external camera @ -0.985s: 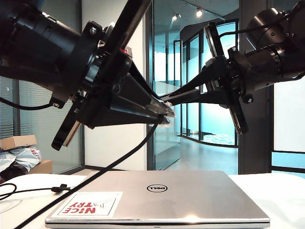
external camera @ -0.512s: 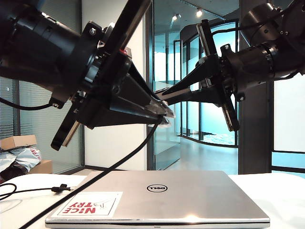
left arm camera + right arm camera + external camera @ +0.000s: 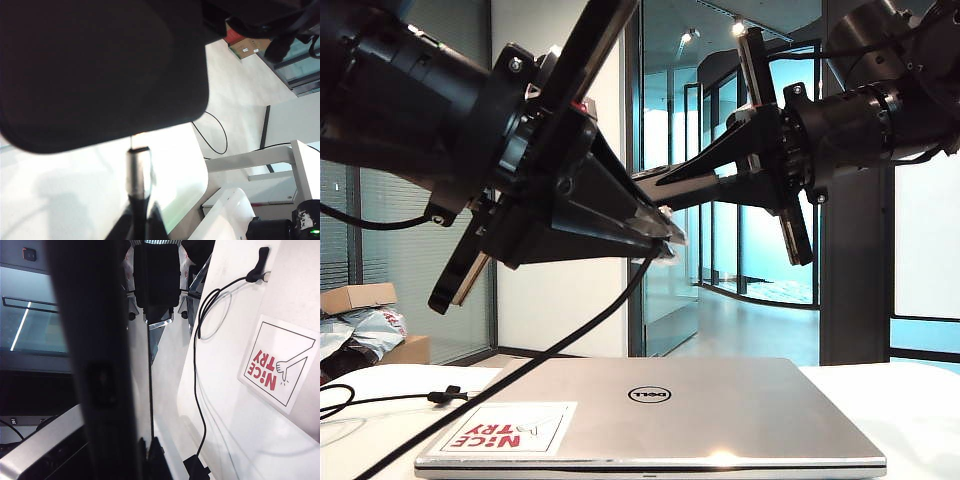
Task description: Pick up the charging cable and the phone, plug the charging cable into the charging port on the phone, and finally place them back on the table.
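My left gripper (image 3: 670,240) hangs above the laptop, shut on the charging cable just behind its plug. In the left wrist view the silver plug (image 3: 140,167) sticks out of the left gripper (image 3: 141,220) toward the edge of the black phone (image 3: 100,65); I cannot tell whether they touch. The cable (image 3: 560,345) drops down and to the left onto the table (image 3: 910,420), with its clip (image 3: 448,395) lying there. My right gripper (image 3: 648,185) reaches in from the right, just above the left one. In the right wrist view the right gripper (image 3: 148,446) is shut on the phone (image 3: 100,340), seen edge-on.
A closed silver Dell laptop (image 3: 720,410) with a red-and-white sticker (image 3: 505,428) lies on the table under both grippers. Slack cable (image 3: 199,390) loops over the table beside it. Cardboard boxes (image 3: 360,298) sit at the far left.
My right gripper has tilted, and its tip with the phone has risen and shifted left, ending above the left gripper's tip. The left arm and the plug have stayed still.
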You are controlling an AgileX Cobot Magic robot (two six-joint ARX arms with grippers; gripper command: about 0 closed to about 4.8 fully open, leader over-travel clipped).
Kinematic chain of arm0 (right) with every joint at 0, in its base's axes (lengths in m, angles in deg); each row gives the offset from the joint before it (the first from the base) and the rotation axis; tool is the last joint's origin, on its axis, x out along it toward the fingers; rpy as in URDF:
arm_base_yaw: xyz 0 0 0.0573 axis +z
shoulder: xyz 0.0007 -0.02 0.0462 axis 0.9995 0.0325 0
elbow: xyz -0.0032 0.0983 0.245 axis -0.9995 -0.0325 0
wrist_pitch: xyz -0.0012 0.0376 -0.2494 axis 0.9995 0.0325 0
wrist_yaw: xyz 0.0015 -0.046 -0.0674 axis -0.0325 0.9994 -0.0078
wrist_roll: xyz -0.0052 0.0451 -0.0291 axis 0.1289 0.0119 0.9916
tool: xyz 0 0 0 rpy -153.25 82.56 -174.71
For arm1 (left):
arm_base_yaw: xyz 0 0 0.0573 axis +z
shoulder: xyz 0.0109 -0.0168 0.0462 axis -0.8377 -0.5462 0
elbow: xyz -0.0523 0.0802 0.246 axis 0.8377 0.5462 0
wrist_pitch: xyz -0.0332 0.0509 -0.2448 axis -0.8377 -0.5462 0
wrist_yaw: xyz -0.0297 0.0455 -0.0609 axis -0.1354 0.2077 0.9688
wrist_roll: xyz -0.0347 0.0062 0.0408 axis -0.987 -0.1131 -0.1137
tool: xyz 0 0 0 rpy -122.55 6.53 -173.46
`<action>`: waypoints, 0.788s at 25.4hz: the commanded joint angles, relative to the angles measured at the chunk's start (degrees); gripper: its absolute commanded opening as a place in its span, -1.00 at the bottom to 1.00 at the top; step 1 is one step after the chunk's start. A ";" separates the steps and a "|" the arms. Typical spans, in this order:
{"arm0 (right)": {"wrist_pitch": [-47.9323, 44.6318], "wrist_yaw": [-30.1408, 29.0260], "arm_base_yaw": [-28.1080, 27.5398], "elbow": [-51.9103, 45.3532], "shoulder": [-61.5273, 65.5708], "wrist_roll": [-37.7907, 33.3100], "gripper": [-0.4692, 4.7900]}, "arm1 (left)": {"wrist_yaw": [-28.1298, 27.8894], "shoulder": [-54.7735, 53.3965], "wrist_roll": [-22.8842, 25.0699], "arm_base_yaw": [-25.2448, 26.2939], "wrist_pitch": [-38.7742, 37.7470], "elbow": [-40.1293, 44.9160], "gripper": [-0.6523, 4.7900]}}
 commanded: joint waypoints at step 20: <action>-0.07 -2.82 -0.90 0.39 -0.42 0.20 -0.84 | -0.63 0.17 0.09 0.22 1.18 -0.15 -0.78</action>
